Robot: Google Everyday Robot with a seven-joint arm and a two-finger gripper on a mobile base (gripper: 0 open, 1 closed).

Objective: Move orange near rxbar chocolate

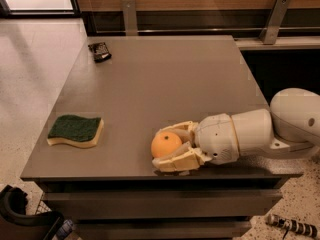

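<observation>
Pinching round matte orange (pixel 166 144) in cream two-finger gripper (pixel 157 148) near grey table (pixel 165 84)'s front edge; could squirt free, roll off.

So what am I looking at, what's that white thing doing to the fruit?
The white thing is a robot arm reaching in from the right. At its end is a gripper, two cream fingers that work like tongs; they are closed around an orange near the table's front edge. There is one camera, looking down on the grey table. Also on it: a green-and-yellow sponge at the left, and a small dark wrapped bar at the far left corner, far from the orange.
</observation>
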